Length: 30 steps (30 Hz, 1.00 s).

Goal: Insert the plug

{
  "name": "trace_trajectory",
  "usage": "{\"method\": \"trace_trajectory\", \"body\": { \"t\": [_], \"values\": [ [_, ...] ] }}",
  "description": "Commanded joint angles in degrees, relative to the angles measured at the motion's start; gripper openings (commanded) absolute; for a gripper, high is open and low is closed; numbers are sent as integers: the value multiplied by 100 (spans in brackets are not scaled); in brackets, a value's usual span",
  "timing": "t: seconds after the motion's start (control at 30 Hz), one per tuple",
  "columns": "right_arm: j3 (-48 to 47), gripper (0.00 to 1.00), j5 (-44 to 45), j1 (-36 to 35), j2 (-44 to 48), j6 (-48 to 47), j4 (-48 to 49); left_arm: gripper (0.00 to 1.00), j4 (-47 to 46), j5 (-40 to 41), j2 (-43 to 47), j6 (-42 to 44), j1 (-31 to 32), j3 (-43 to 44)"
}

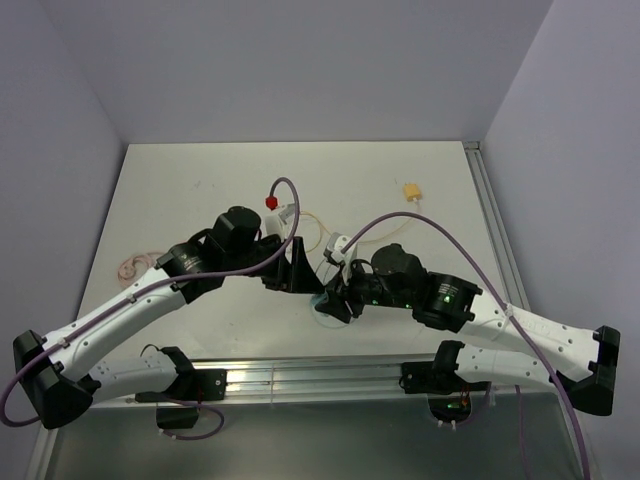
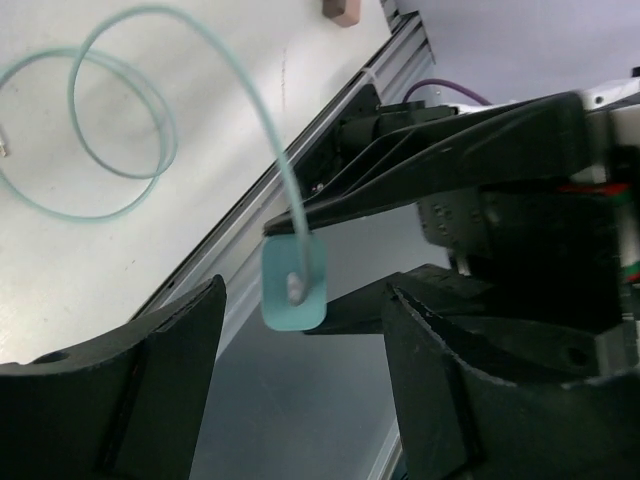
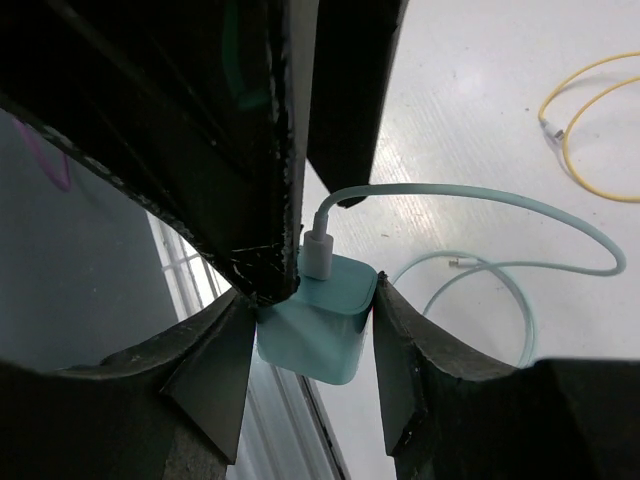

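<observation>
The plug, a short white connector, sat seated in the top face of a teal charger block. Its long axis stood square to that face, with the mating end down into the block and the cable end pointing away from it. From the left wrist camera the plug showed end-on, so its axis ran roughly along that arm's line of sight. The teal cable bent sharply sideways right behind the connector and trailed off in loose loops on the table.

The right gripper was clamped on the charger block, one finger against each side, holding it off the surface. This was close to the table's near edge, about midway along it.

The left gripper was spread wide, its fingers standing on either side of the block and plug. One fingertip lay close against the block's corner, but I could not tell whether it touched.
</observation>
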<state>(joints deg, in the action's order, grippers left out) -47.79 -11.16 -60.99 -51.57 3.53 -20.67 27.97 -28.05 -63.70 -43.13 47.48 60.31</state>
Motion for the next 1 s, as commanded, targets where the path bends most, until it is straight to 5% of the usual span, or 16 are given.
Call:
{"method": "trace_trajectory", "body": {
  "t": [0.0,0.33,0.5,0.7,0.83,0.93,0.97],
  "values": [
    [-257,0,184,-88,156,-28,247,68,148,283,218,51,94,-151],
    [-468,0,298,-317,-37,-37,142,63,253,362,-160,191,595,33],
    [-477,0,298,-352,-37,-54,115,52,253,178,-362,314,710,16],
    [-407,0,351,-378,15,-72,142,28,131,-67,-406,341,710,-72],
    [-380,0,368,-378,24,-63,168,0,16,-244,-424,367,710,-90],
    [-354,3,491,-378,51,-2,203,0,-19,-193,-310,323,710,-125],
    [-310,16,570,-370,112,33,229,0,-2,-113,-275,271,710,-125]
  ]
}}
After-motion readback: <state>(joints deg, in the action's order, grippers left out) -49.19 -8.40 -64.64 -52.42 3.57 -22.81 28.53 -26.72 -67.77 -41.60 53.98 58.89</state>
